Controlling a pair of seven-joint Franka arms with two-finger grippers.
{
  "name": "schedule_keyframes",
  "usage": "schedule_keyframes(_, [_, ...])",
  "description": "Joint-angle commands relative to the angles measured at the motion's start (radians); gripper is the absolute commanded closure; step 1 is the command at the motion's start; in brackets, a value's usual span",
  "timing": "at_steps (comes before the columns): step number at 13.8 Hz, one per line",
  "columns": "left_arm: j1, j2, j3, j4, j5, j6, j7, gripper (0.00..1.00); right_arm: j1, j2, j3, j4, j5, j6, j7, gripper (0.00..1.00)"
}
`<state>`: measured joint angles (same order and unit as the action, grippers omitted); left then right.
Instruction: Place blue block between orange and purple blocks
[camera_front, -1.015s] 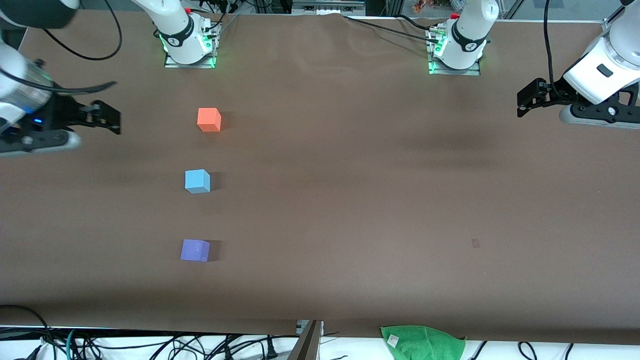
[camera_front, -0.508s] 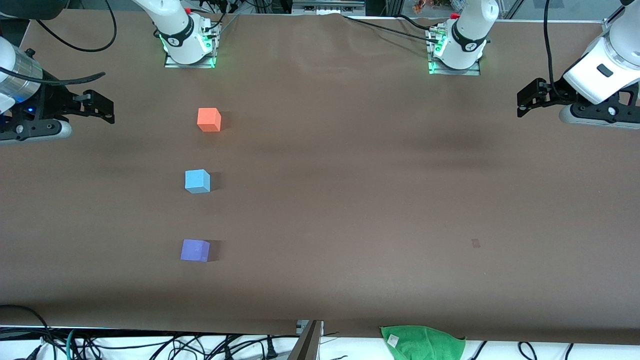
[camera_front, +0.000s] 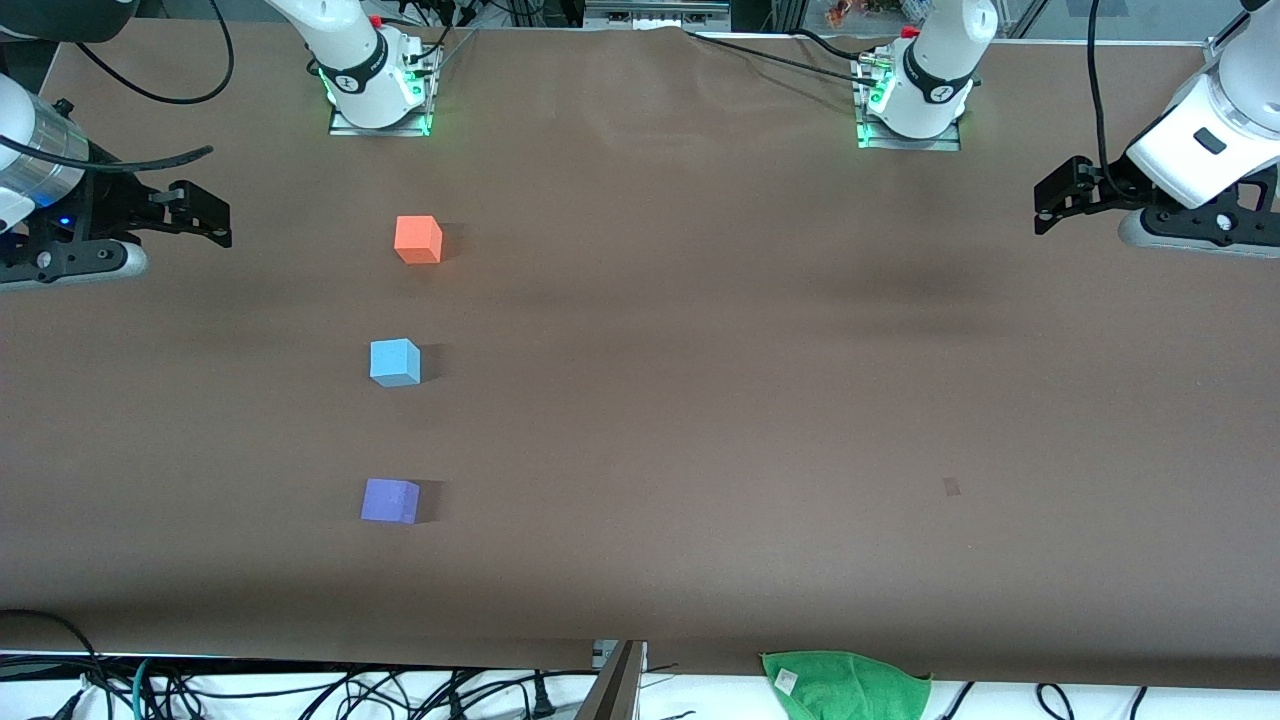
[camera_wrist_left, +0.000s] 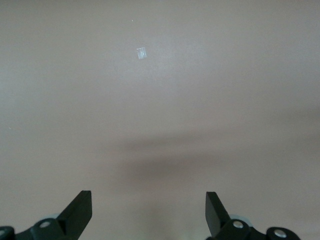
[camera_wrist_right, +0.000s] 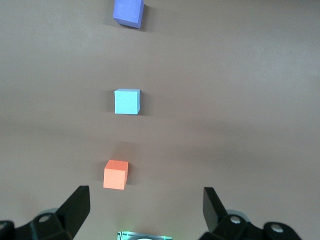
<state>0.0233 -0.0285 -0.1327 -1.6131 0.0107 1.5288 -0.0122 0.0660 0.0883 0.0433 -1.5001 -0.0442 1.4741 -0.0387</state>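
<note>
At the right arm's end of the table, right gripper (camera_front: 205, 210) hangs with jaws wide apart, holding nothing. Left gripper (camera_front: 1050, 200) waits at the left arm's end, also spread and empty. Blue block (camera_front: 395, 362) sits on the table (camera_front: 700, 400) between orange block (camera_front: 418, 240) and purple block (camera_front: 390, 500), well apart from both; purple nearest the front camera. Green cloth (camera_front: 845, 685) at the table's near edge.

No words, numbers or brand names can be read anywhere. The dark collar (camera_front: 352, 72) on the right arm's base and the collar (camera_front: 938, 88) on the left arm's base each carry small white markings, too small to make out.
</note>
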Motion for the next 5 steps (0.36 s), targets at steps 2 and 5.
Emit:
schedule_keyframes(2, [-0.002, 0.015, 0.001, 0.030, 0.014, -0.009, 0.017, 0.00, -0.028, -0.002, 0.020, -0.002, 0.007, -0.001, -0.004, 0.00])
schedule_keyframes(5, [-0.002, 0.015, 0.001, 0.030, 0.014, -0.009, 0.017, 0.00, -0.026, -0.002, 0.020, -0.002, 0.010, -0.001, -0.003, 0.00])
